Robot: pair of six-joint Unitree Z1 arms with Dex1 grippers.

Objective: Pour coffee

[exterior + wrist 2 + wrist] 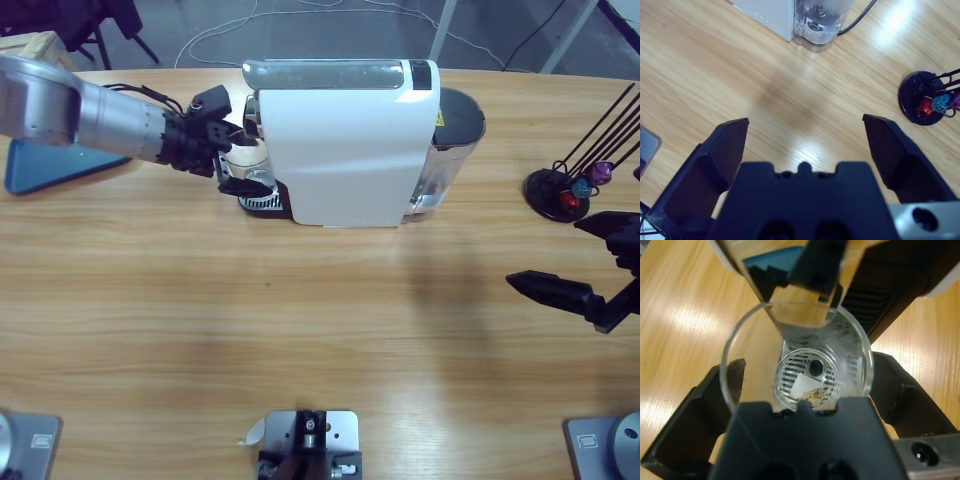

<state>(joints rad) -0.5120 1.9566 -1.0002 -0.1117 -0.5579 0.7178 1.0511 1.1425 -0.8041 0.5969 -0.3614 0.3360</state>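
A white coffee machine point(345, 150) stands at the back middle of the table. Under its spout point(810, 270) a clear glass cup point(247, 160) sits on the black drip tray point(262, 203). My left gripper point(232, 150) reaches in from the left, one jaw on each side of the cup's wall. In the left wrist view the glass cup point(855, 340) looks empty, and the tray's grille shows through its bottom. My right gripper point(545, 252) hovers open over bare wood at the right edge, far from the machine, nothing between its fingers point(725, 145).
A black capsule stand point(560, 190) with thin rods and coloured capsules point(935, 104) stands at the right, close to my right gripper. The machine's clear water tank point(450, 150) faces that side, a cable point(860, 20) beside it. A blue object point(45, 165) lies at far left.
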